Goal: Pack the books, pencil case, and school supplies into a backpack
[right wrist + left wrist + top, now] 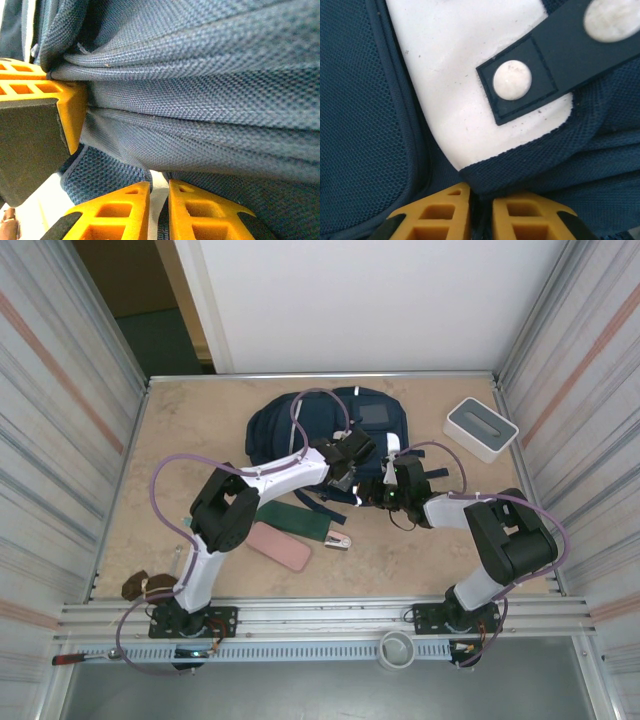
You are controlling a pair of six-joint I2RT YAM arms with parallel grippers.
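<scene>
The navy backpack point(330, 420) lies at the back middle of the table, its near edge bunched up. My left gripper point(352, 462) is shut on a fold of its dark fabric point(520, 170), just below a white patch point(460, 75) with a snap strap. My right gripper point(385, 485) is beside it, nearly closed on a backpack edge point(162, 220) under a taut fabric fold point(200, 100). A dark flat book point(295, 520), a pink pencil case point(278, 546) and a small pink-and-silver stapler point(339, 540) lie on the table in front of the backpack.
A white box with a grey top point(481, 428) stands at the back right. A brown object point(140, 586) sits by the left arm's base. Corrugated metal walls close both sides. Bare tabletop point(180, 430) stretches along the left.
</scene>
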